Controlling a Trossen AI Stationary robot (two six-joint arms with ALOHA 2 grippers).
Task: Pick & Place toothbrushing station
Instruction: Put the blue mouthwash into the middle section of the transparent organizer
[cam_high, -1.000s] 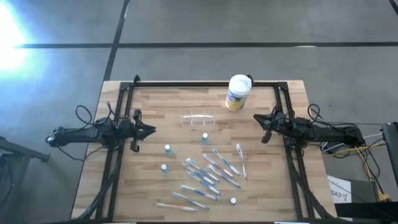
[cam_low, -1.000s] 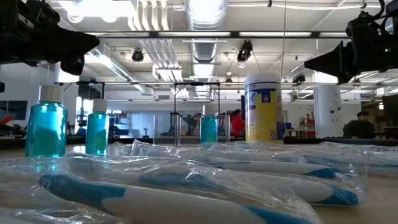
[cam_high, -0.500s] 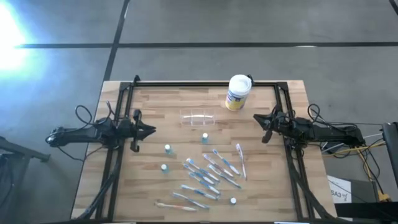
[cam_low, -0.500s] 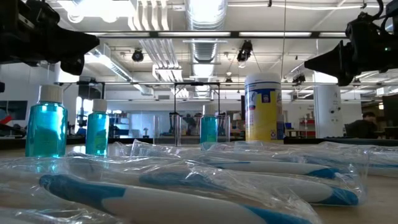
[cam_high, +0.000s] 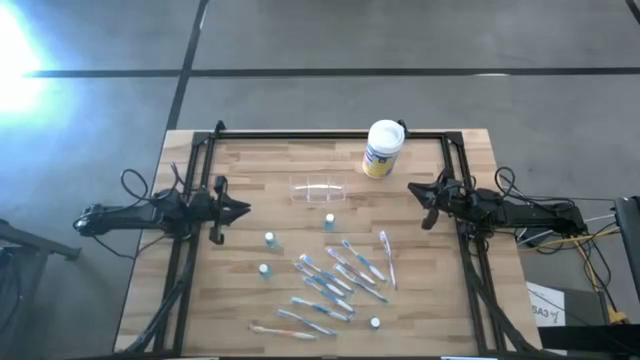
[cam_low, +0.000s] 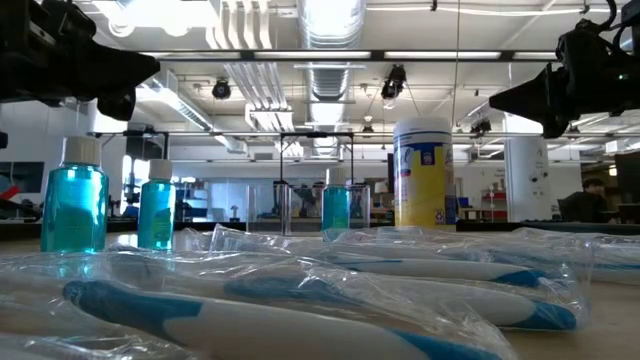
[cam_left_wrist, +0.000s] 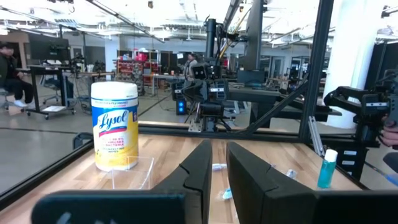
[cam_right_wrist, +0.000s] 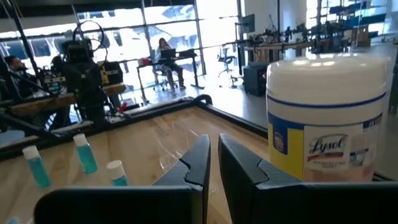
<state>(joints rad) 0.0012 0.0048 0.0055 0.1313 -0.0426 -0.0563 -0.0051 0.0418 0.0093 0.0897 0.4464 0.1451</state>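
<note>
clear holder (cam_high: 318, 189) sits on the table (cam_high: 250, 165), toward the far side, mid-width; low, rectangular, see-through, nothing visible inside it. in the left wrist view its wall (cam_left_wrist: 134, 171) shows just in front of the canister (cam_high: 382, 148). in the right wrist view it is a faint outline (cam_right_wrist: 180, 144) on the wood

canister: white, upright, yellow label, lid on; stands to the right of the holder and a little farther back, apart from it. contents not visible

bottles: four small ones with blue liquid and white caps, all upright. one (cam_high: 329, 221) just in front of the holder, one (cam_high: 269, 239) left of centre, one (cam_high: 263, 270) nearer the front, one (cam_high: 374, 323) by the front right of the pile. fill reaches nearly to the necks in the low view (cam_low: 73, 204)

toothbrushes (cam_high: 335, 282): loose scatter of wrapped blue-and-white brushes across the front half, none in the holder

left gripper (cam_high: 243, 209): at the left frame rail, arm level and pointing inward across the table, raised off the wood. fingers (cam_left_wrist: 202, 171) stand a narrow slit apart, nothing between them

right gripper (cam_high: 414, 188): at the right rail, arm level, pointing inward, tip near the canister but not touching it. fingers (cam_right_wrist: 199, 158) nearly together, only a thin gap, holding nothing

both grippers well apart from the holder
</note>
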